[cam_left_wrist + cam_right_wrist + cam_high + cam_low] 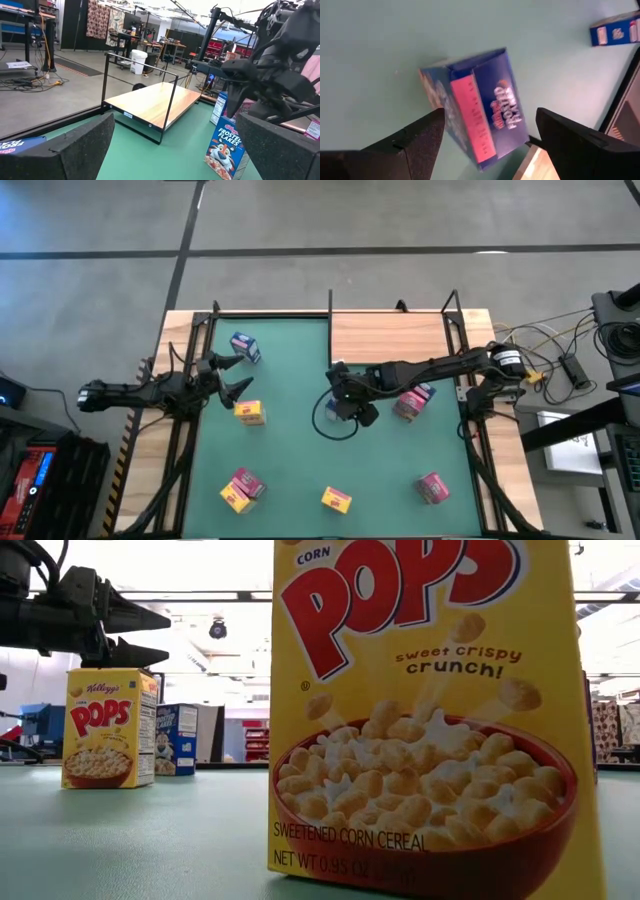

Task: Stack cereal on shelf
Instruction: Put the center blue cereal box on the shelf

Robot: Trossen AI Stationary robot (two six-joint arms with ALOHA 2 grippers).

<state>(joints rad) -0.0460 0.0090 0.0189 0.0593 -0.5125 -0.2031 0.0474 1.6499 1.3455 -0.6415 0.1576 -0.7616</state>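
While the left arm waits at the left edge of the high view, I see its left gripper [233, 374] with fingers spread wide, holding nothing, between a blue cereal box [245, 347] above it and a yellow cereal box [250, 413] just below it. The right arm reaches in from the right side of the frame toward the centre, where the right gripper [345, 402] hangs over the green mat [290, 460], just below the lower left corner of the shelf [388, 338]. In the right wrist view its two dark fingers [410, 142] stand apart on either side of a blue box with a pink side panel [477, 112]; the box sits tilted in the middle of that frame, and I cannot tell whether the pads touch it. Another blue box [616, 29] shows at that view's upper right. The shelf, a light-wood board with thin black posts, lies in the upper centre-right of the high view with nothing on it that I can see. Under the right arm, a pink box [412, 402] lies right of centre. Along the bottom of the high view sit a pink-and-yellow pair [241, 489] at lower left, a yellow box [336, 499] at bottom centre and a pink box [432, 487] at lower right. In the low view, a yellow Corn Pops box [430, 720] fills the right half of the frame.
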